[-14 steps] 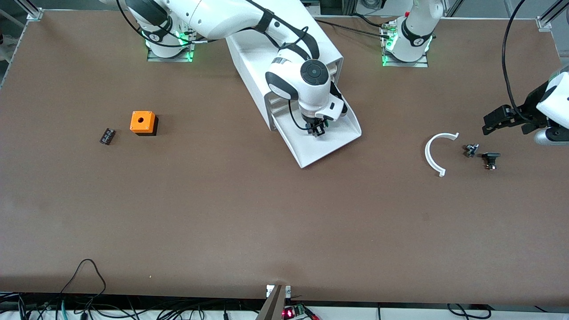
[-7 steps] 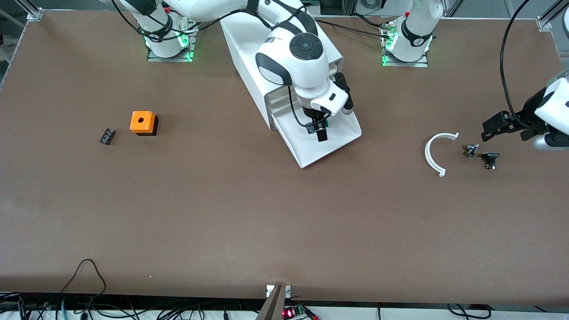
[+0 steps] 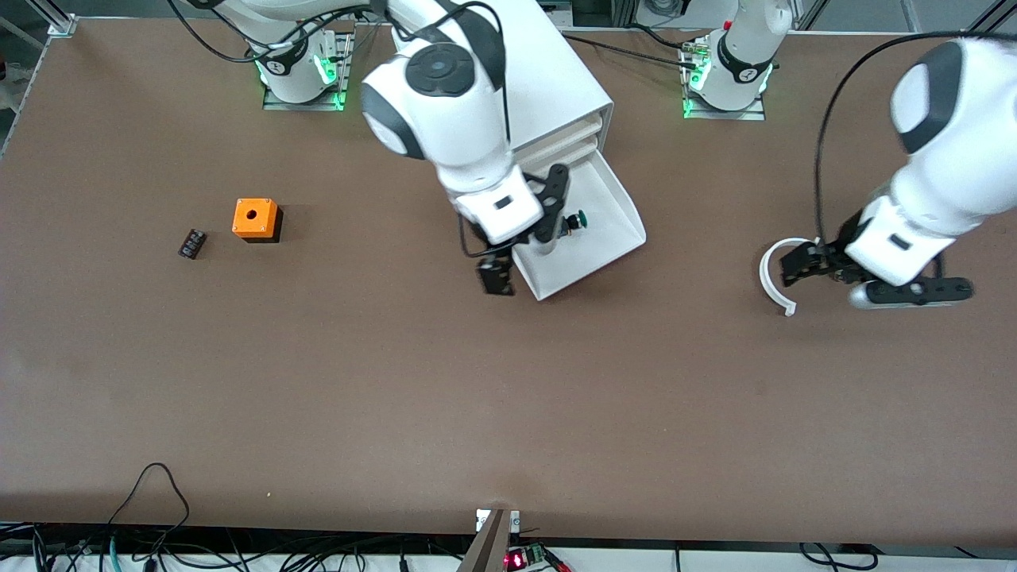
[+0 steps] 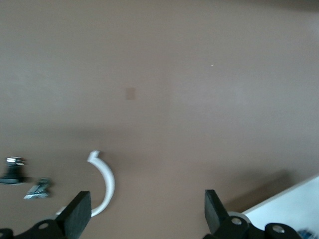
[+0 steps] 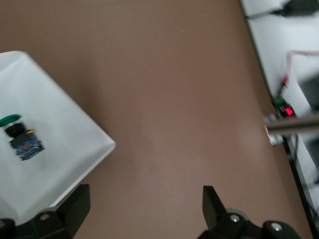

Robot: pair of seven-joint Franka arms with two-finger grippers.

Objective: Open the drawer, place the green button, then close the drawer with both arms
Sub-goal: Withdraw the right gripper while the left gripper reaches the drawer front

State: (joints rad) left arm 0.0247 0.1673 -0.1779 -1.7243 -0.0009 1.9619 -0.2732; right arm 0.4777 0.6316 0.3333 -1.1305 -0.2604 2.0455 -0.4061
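The drawer [image 3: 616, 230], the lowest one of the white cabinet [image 3: 548, 79], stands pulled open. The green-capped button [image 3: 574, 221] lies on its side in it, free of any gripper. It also shows in the right wrist view [image 5: 22, 137] on the drawer floor [image 5: 55, 169]. My right gripper [image 3: 502, 274] is open and empty, up over the table beside the drawer's front corner, and shows so in its wrist view [image 5: 144, 209]. My left gripper [image 3: 798, 266] is open and empty over a white arc piece [image 3: 769, 278], and shows so in its wrist view [image 4: 147, 214].
An orange cube with a hole [image 3: 255, 218] and a small black part [image 3: 191, 243] lie toward the right arm's end. Two small metal parts [image 4: 15, 169] [image 4: 39, 189] lie by the white arc [image 4: 106, 181]. Cables run along the table's front edge.
My right gripper has let go of the button in the drawer, risen and swung out past the drawer's front corner. My left gripper has moved in over the white arc.
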